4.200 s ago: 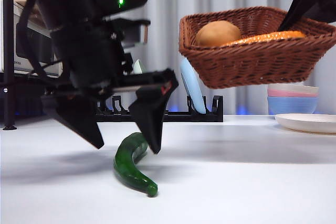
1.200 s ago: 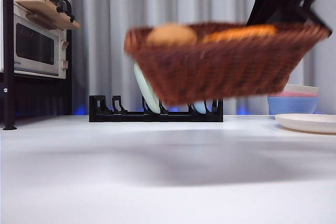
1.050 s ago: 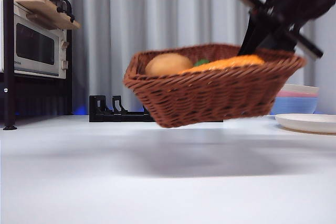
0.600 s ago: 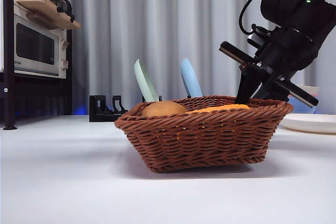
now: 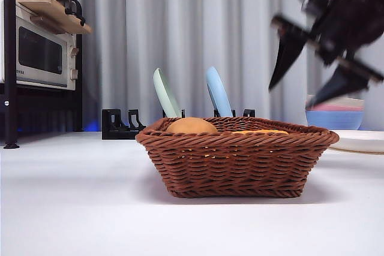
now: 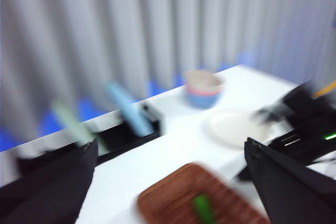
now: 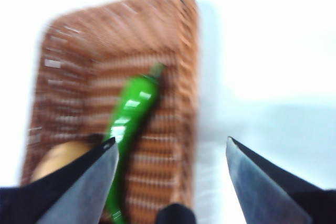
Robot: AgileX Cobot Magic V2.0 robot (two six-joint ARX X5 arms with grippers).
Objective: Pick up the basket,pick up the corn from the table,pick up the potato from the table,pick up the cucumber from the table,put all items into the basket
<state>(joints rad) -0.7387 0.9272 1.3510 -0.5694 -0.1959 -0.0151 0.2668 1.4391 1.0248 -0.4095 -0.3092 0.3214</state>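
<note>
Basket (image 5: 237,163) resting flat on the tabletop (image 5: 90,208), toward the middle, well clear of the edges. Inside it: potato (image 5: 192,126) at one end, a sliver of orange corn (image 5: 261,131) just showing over the braided rim, cucumber (image 7: 128,121) lying lengthwise along the basket floor, long axis parallel to the long walls, narrow tip pointing away from the potato. All three vegetables apparently in place, so little of the task seems left beyond pulling back.

Right end effector (image 5: 318,70) hanging above and just beyond one end of the basket, jaws spread wide, empty, touching nothing; blurred in the front view. Seen from its wrist, basket directly below, cucumber between rim and potato. Left end effector (image 6: 168,182) high over the tabletop, jaws wide apart and empty, basket below and ahead; picture smeared, details uncertain.

Right arm judged the nearer to the basket. Likely nothing more to grasp. Main hazard: a jaw tip catching the rim and dragging the basket.

Behind: dish rack (image 5: 120,125) with two upright plates, stacked bowls (image 5: 333,115), microwave (image 5: 39,52).
</note>
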